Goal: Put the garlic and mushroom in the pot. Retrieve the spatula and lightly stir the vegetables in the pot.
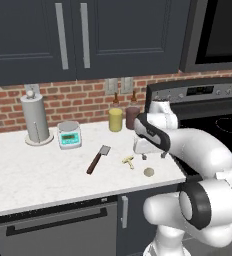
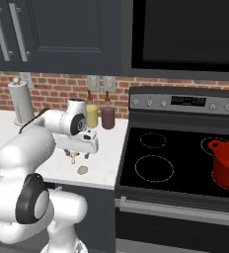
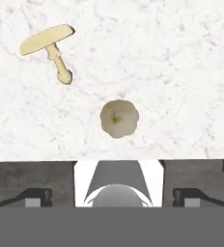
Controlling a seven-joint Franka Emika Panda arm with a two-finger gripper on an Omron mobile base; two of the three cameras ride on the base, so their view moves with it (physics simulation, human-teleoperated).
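The garlic [image 3: 119, 118], a small beige bulb, lies on the white marble counter near its front edge [image 1: 148, 172] [image 2: 82, 170]. The mushroom [image 3: 49, 46] lies on its side just to the garlic's left and further back [image 1: 128, 161] [image 2: 73, 158]. My gripper [image 1: 153, 155] [image 2: 76, 155] [image 3: 114, 195] hangs open a little above the counter, pointing down, just behind the garlic and holding nothing. The spatula [image 1: 98, 159] lies flat on the counter left of the mushroom, blade toward the wall. The red pot [image 2: 228, 163] stands on the stove's right side, far from the gripper.
A yellow canister [image 1: 115, 120] and a maroon canister [image 1: 132, 117] stand at the brick wall behind the gripper. A kitchen scale [image 1: 69, 135] and a paper towel holder [image 1: 36, 120] sit further left. The black stove top [image 2: 156, 158] starts right of the counter.
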